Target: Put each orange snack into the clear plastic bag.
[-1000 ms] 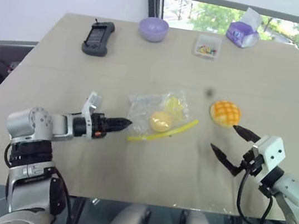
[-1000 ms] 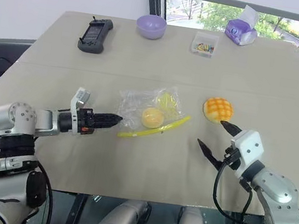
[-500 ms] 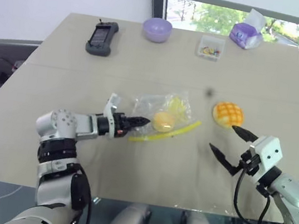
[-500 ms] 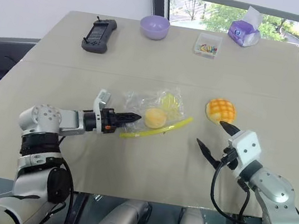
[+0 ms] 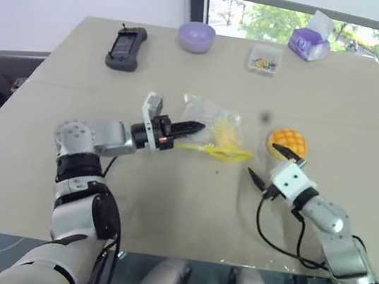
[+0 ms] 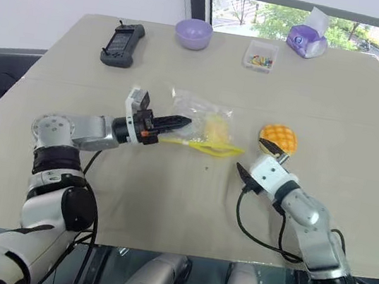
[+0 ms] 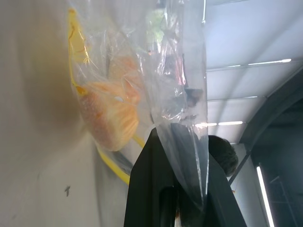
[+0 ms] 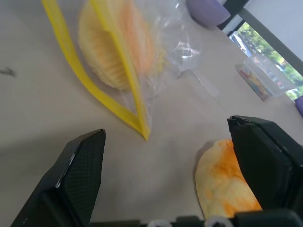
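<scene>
The left gripper (image 5: 196,126) is pinching the crinkly clear plastic bag with the yellow zip strip (image 5: 214,133) between its closed black fingers, holding one edge of it up off the beige table (image 5: 166,203) so the mouth is sagging open toward the right. A pale yellow-orange round snack (image 7: 111,113) is sitting inside the bag, pressed against the plastic. The right gripper (image 5: 263,162) is spreading its two black fingers wide, holding nothing, with one fingertip just beside the golden-orange domed snack with the criss-cross top (image 5: 287,142), which is lying on the table just right of the bag's mouth. Along the far edge are standing a purple bowl (image 5: 196,36), a black handheld device (image 5: 124,46), a small clear box of colourful bits (image 5: 263,59) and a purple tissue pack (image 5: 309,40).
</scene>
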